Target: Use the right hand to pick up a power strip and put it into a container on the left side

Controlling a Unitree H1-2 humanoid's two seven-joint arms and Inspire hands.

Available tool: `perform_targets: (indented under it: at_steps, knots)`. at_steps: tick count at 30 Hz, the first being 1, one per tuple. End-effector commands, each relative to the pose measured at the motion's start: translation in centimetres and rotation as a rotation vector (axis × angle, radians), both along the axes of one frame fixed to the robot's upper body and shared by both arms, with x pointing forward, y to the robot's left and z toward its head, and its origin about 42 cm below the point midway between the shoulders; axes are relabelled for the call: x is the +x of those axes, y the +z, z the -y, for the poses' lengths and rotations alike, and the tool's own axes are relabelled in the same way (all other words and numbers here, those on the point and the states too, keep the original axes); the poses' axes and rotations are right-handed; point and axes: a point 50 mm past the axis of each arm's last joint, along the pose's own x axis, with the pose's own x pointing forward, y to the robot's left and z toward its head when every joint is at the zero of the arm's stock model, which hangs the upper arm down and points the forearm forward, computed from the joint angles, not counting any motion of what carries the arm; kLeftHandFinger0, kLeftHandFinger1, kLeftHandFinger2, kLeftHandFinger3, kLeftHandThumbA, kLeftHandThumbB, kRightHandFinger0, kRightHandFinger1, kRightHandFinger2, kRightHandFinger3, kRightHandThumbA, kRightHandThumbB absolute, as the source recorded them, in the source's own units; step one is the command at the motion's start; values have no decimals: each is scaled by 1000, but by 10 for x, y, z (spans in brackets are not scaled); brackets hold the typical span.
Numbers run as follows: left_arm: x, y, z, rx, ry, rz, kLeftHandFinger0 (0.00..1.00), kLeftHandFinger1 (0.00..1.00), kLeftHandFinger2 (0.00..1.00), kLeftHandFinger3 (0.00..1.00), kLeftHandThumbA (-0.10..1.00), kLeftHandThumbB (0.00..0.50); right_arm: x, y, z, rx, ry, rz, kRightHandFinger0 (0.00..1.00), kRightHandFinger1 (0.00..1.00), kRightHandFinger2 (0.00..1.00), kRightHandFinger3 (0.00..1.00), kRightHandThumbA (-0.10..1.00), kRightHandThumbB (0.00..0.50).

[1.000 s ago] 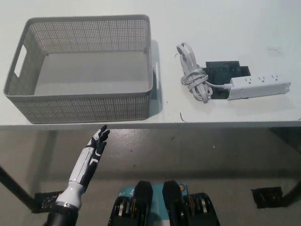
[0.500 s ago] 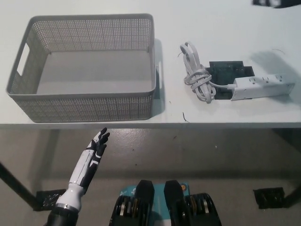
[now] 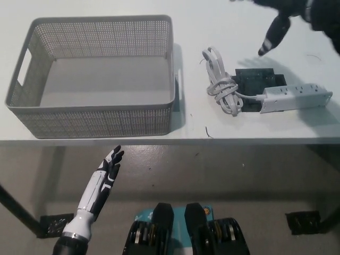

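Note:
A white power strip (image 3: 295, 96) lies on the white table at the right, partly over a dark green block (image 3: 256, 81). Its white cord (image 3: 220, 87) is bundled in a coil to its left. My black right hand (image 3: 289, 16) hangs at the top right edge, above and behind the strip, fingers spread and holding nothing. The grey mesh basket (image 3: 95, 114) stands empty on the table's left side. My white left hand (image 3: 106, 172) rests open below the table's front edge, at the lower left.
The table's front edge (image 3: 212, 141) runs across the middle of the view, with grey floor beneath it. Bare table lies between the basket and the cord.
My black right hand has come into view from the top right and reached down toward the power strip. The left hand and the objects have stayed put.

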Motion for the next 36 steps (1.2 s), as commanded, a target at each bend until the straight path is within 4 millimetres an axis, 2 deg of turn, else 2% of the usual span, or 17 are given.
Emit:
perform_targets:
  at_steps: [1, 7, 9, 17, 19, 22, 23, 27, 28, 32, 34, 36]
  knots:
    - [-1, 15, -4, -5, 4, 103, 1000, 1000, 1000, 1000, 1000, 218, 8, 25, -13, -78, -38, -10, 1000, 1000, 1000, 1000, 997, 500]
    - [0, 13, -3, -11, -10, 94, 1000, 1000, 1000, 1000, 1000, 213, 15, -10, -19, -80, -23, -78, 1000, 1000, 1000, 1000, 1000, 499]
    - [-3, 12, -3, -12, -7, 91, 1000, 1000, 1000, 1000, 1000, 202, 17, -33, -26, -74, -31, -96, 1000, 1000, 1000, 1000, 1000, 497]
    - [-7, 9, -6, -22, 5, 84, 1000, 1000, 1000, 1000, 1000, 198, 18, -90, -36, -16, -51, -175, 1000, 1000, 1000, 1000, 989, 476]
    - [-8, 9, -9, -22, 11, 83, 1000, 1000, 1000, 1000, 1000, 199, 20, -104, -38, -10, -69, -203, 1000, 1000, 1000, 1000, 954, 500]
    - [-8, 10, -11, -21, 13, 84, 1000, 1000, 1000, 1000, 1000, 202, 21, -117, -39, -29, -62, -225, 1000, 1000, 1000, 1000, 968, 498]
    - [-7, 11, -14, -21, 17, 88, 1000, 1000, 1000, 1000, 1000, 201, 22, -122, -40, -30, -59, -230, 1000, 1000, 1000, 1000, 987, 481]
    - [-10, 10, -15, -16, 14, 85, 1000, 1000, 1000, 1000, 1000, 203, 22, -140, -37, 2, -70, -253, 1000, 1000, 1000, 1000, 1000, 500]
    - [-11, 9, -14, -15, 14, 83, 1000, 1000, 1000, 1000, 1000, 192, 22, -150, -38, -3, -73, -255, 1000, 1000, 1000, 1000, 987, 500]
    - [-14, 7, -14, -18, 20, 79, 1000, 1000, 1000, 1000, 1000, 187, 20, -163, -47, -87, -77, -222, 1000, 1000, 1000, 1000, 955, 497]
    - [-15, 7, -14, -26, 20, 77, 1000, 1000, 1000, 1000, 1000, 188, 22, -161, -44, -89, -86, -217, 1000, 1000, 1000, 1000, 927, 480]
    - [-14, 8, -17, -29, 26, 81, 1000, 1000, 1000, 1000, 1000, 187, 26, -150, -39, -95, -83, -185, 1000, 1000, 1000, 1000, 933, 471]
